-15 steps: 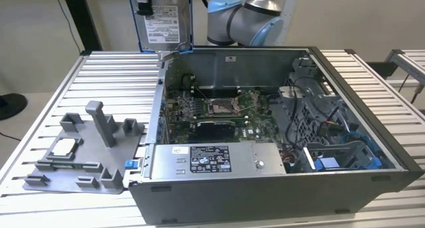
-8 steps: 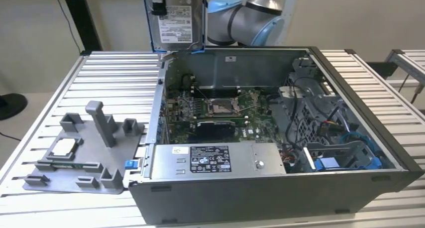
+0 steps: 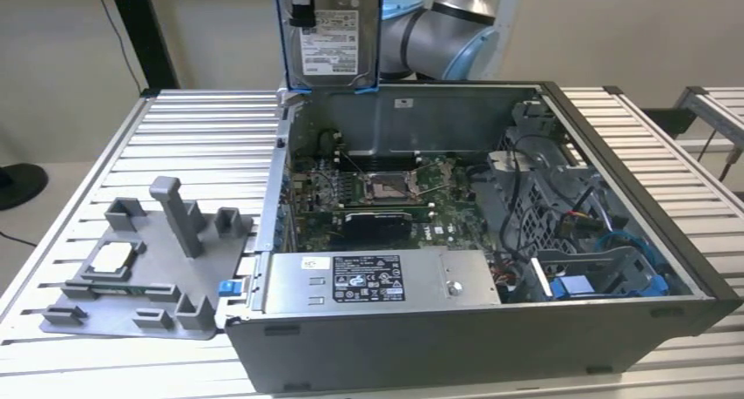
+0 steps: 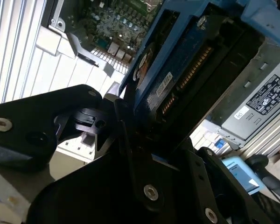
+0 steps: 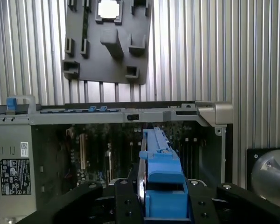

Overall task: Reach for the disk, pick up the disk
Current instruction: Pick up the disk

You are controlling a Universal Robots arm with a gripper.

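1. Exterior view: the disk (image 3: pixel 331 33) is hanging upright with its white label facing the camera. It is sitting above the rear wall of the open computer case (image 3: pixel 686 277) and is not touching it.
2. First wrist view: my gripper (image 5: pixel 164 200) is clamping the disk, with one black finger pressing on each side. The disk is showing edge-on, its blue rail (image 5: pixel 161 161) running down toward the motherboard (image 3: pixel 384 190) below.
3. Second wrist view: the disk's circuit-board face is lying close along one finger. I am reading this as a square, deep hold rather than a pinch at a corner.
4. Progress, as I am judging it: the reach is done, and the pick-up is all but complete, since the disk is hanging free of the case.
5. Technique:
   - I am squeezing evenly, because the plastic rails are likely to flex or slip under a lopsided load.
   - I am holding the disk vertical and moving without swing, so that its lower edge is not catching the case wall or the cables (image 3: pixel 546 168).
6. Surroundings: the grey fixture (image 3: pixel 128 303) carrying the small square chip (image 3: pixel 113 258) is lying on the slatted table (image 3: pixel 198 120). It is at the exterior view's left of the case, well apart from the disk.
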